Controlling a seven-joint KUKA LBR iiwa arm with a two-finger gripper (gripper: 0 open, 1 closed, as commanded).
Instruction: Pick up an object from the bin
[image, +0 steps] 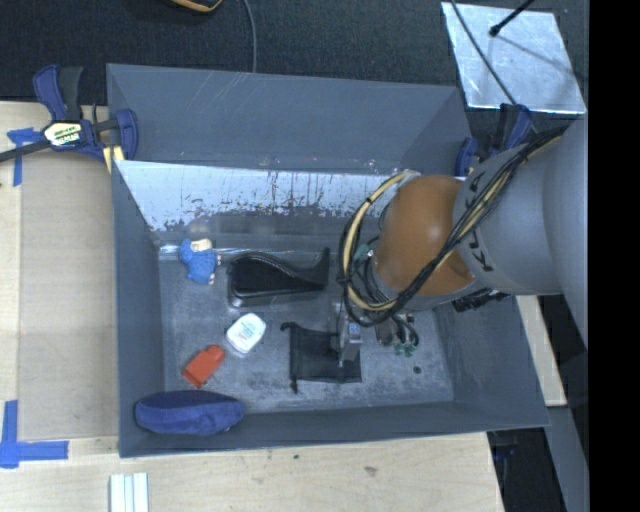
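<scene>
Bin (140, 300): I see a grey metal bin with a few loose things spread over its floor.
Arm (520, 230): it comes in from the right, its orange cover (420, 235) over the right half of the floor, cables looped around it.
Long black thing (275, 278): it lies near the back wall, left of the orange cover.
Blue pouch (190, 412): an oval one, against the front wall in the left corner.
Flat black piece (318, 362): mid-floor towards the front, lying directly under the gripper and reaching out to its left.
Gripper (346, 335): it is low over that piece's upper right edge; I cannot tell how wide it stands or whether it has hold of anything.
Orange block (204, 365): front left, just above the pouch.
White cap (245, 333): between the orange block and the flat black piece.
Blue toy (200, 262): back left, beside the long black thing.
</scene>
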